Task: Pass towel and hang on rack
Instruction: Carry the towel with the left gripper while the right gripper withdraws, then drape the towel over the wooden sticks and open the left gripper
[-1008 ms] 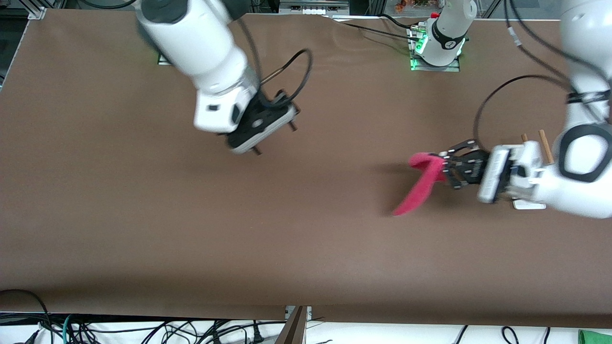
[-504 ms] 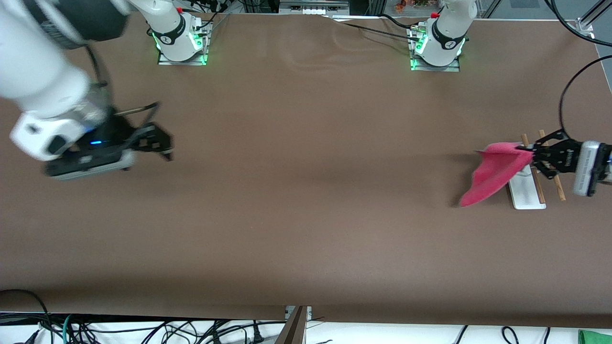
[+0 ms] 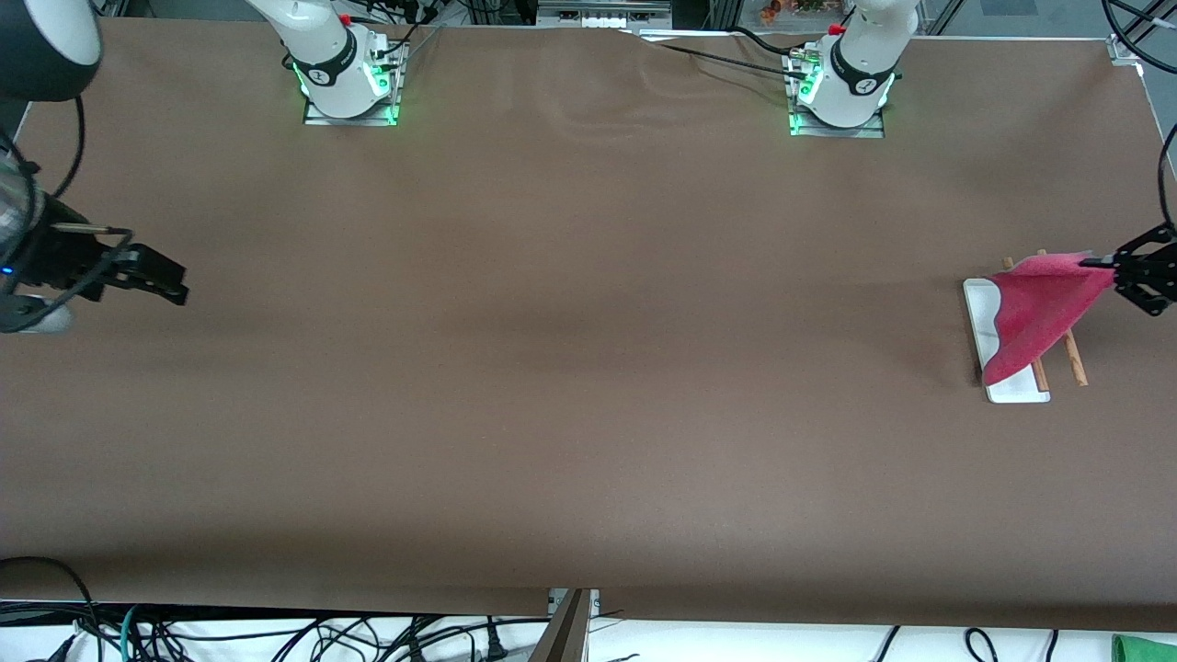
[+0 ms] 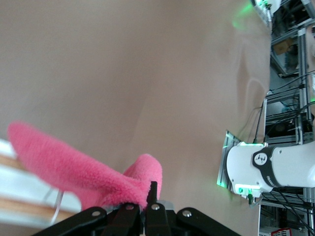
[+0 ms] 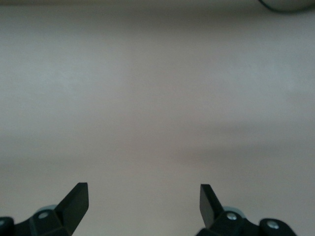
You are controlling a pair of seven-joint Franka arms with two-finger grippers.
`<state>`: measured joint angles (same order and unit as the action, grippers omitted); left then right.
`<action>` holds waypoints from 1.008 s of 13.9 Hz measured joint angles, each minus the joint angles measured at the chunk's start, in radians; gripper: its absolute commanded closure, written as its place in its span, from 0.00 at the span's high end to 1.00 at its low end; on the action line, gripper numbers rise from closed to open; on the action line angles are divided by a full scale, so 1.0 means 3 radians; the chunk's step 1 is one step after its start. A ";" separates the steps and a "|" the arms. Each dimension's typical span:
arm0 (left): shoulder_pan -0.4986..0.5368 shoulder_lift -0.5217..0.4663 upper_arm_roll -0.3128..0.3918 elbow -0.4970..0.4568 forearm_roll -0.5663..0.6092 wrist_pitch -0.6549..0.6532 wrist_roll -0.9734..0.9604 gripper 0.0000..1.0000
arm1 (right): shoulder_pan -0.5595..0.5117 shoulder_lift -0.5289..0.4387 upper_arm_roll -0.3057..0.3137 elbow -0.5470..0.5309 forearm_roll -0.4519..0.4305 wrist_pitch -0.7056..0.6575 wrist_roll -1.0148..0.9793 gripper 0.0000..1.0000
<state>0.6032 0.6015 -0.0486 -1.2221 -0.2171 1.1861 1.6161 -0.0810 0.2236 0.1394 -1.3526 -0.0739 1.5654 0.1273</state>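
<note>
The pink-red towel [image 3: 1039,308] hangs slanted over the rack, covering most of it. One corner is pinched in my left gripper [image 3: 1103,265], which is shut on it just above the rods. Of the rack I see the white base [image 3: 977,308] and the ends of the two wooden rods [image 3: 1072,360]. In the left wrist view the towel [image 4: 74,167] folds into the shut left gripper [image 4: 147,195], with the rack [image 4: 19,210] under it. My right gripper [image 3: 170,283] hovers open over bare table at the right arm's end. The right wrist view shows the right gripper [image 5: 143,196] with nothing between its fingers.
The two arm bases [image 3: 349,78] [image 3: 841,83] stand along the table edge farthest from the front camera. The left arm's base [image 4: 266,169] also shows in the left wrist view. Brown tabletop [image 3: 588,368] spreads between the arms. Cables lie below the table's near edge.
My left gripper has carried the towel from mid-table toward the left arm's end, so it now hangs over the rack. The right arm has swung away to its own end, still open.
</note>
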 measured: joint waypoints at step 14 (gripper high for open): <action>0.0125 0.0570 0.0355 0.0042 0.0036 0.0871 0.0645 0.00 | -0.0124 -0.0290 -0.0032 -0.0385 -0.0049 -0.0662 -0.0464 1.00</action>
<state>0.6408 0.7723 0.0579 -1.2096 -0.2063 1.4473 1.8095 -0.1184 0.1365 0.1298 -1.4680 -0.0887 1.3668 -0.0120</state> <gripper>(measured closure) 0.982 0.000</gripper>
